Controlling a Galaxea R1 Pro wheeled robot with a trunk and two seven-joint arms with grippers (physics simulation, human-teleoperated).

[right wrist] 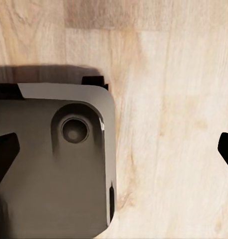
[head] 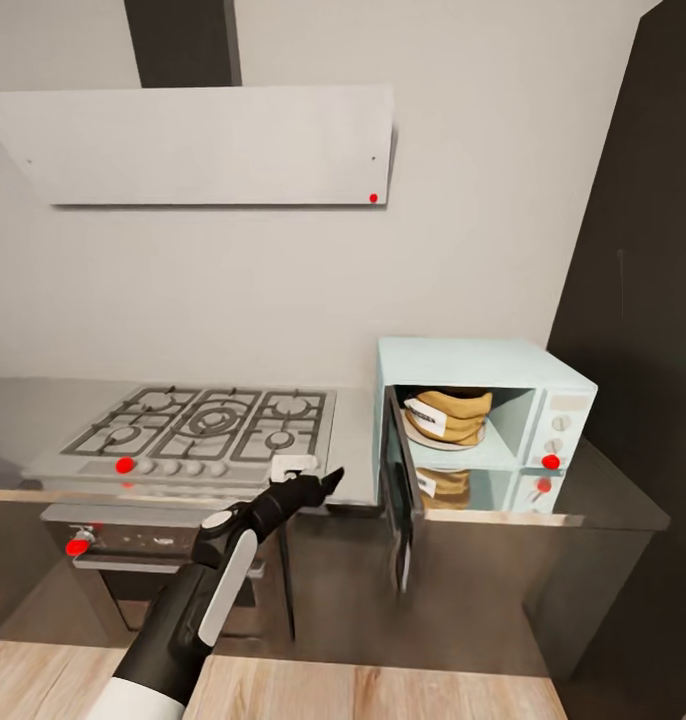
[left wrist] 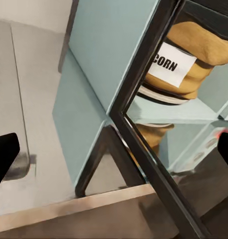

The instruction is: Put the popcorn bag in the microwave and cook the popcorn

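The pale mint-blue microwave point(head: 483, 360) stands on the grey countertop point(head: 355, 450) with its dark-framed door point(head: 401, 480) swung open toward me. Inside, the tan popcorn bag point(head: 458, 412) lies tilted on a white plate, its white label facing out. I cannot make out the kernels. My left gripper point(head: 323, 482) hovers open just left of the door's free edge, at counter-front height. In the left wrist view the bag point(left wrist: 203, 55) and microwave side point(left wrist: 104, 59) are close, and the door frame point(left wrist: 143, 149) crosses between the spread fingers of the gripper point(left wrist: 114, 154). My right gripper point(right wrist: 114, 152) is open and empty.
A steel gas hob point(head: 208, 420) sits left of the microwave, with an oven point(head: 133, 545) beneath it and a grey hood point(head: 203, 145) above. A tall dark cabinet point(head: 643, 300) rises at the right. The right wrist view looks down on the wooden floor point(right wrist: 168, 124) and my dark base point(right wrist: 49, 159).
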